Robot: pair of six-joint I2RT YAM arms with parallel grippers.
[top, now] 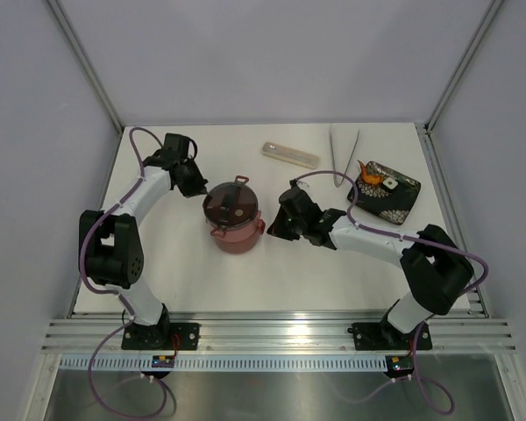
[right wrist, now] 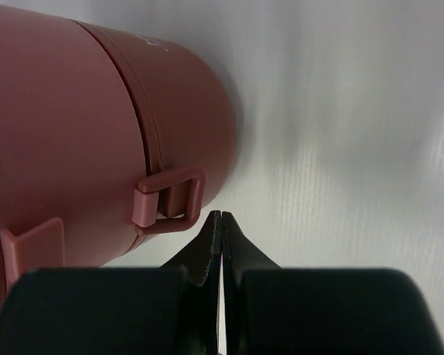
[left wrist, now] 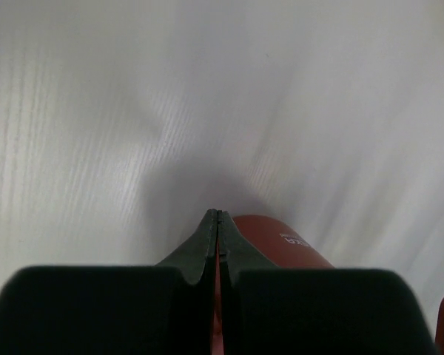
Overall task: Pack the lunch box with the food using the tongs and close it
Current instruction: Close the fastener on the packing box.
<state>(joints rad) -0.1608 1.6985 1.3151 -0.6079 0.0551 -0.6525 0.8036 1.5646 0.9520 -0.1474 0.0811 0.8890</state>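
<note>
The lunch box (top: 235, 221) stands stacked in the middle of the table, with its grey lid and red latch bars on top. My left gripper (top: 202, 189) is shut with nothing in it, at the box's upper left rim; in the left wrist view its tips (left wrist: 219, 214) lie just over the maroon lunch box (left wrist: 281, 240). My right gripper (top: 272, 226) is shut, its tips (right wrist: 221, 215) right beside a maroon side latch (right wrist: 170, 200) of the lunch box (right wrist: 74, 140). The tongs (top: 344, 153) lie at the back. The food, an orange piece (top: 371, 173) and a white piece (top: 390, 183), sits on the black tray (top: 394, 203).
A long pale beige cutlery case (top: 289, 154) lies behind the lunch box, left of the tongs. The black tray is at the back right, just beyond my right forearm. Metal frame posts stand at the table's back corners.
</note>
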